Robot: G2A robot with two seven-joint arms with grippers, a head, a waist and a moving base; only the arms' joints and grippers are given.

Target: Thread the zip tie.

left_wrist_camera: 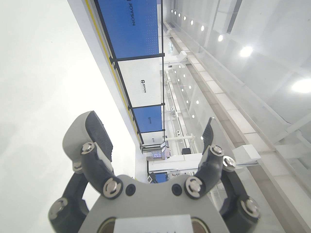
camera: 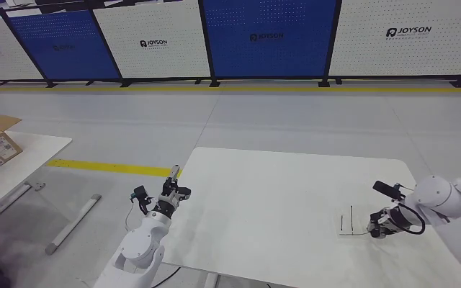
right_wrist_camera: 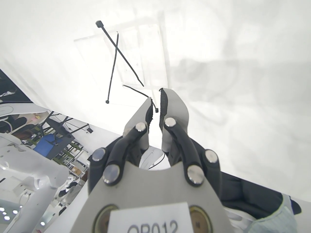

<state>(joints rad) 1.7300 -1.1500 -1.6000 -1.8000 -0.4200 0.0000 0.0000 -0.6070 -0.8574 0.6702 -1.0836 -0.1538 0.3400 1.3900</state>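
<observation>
1. Top view: the left claw [camera: 173,173] hangs over the left edge of the counter [camera: 288,194]. The right claw [camera: 373,230] sits low near the right edge, just beside the zip ties [camera: 351,219].
2. Left wrist view: the left claw [left_wrist_camera: 151,117] has its fingers spread wide, with nothing between them.
3. Right wrist view: the right claw [right_wrist_camera: 156,95] is closing around the head end of a zip tie [right_wrist_camera: 136,90]. Just beyond it, the other pair [right_wrist_camera: 116,49] stands in a clear holder [right_wrist_camera: 150,49].
</observation>
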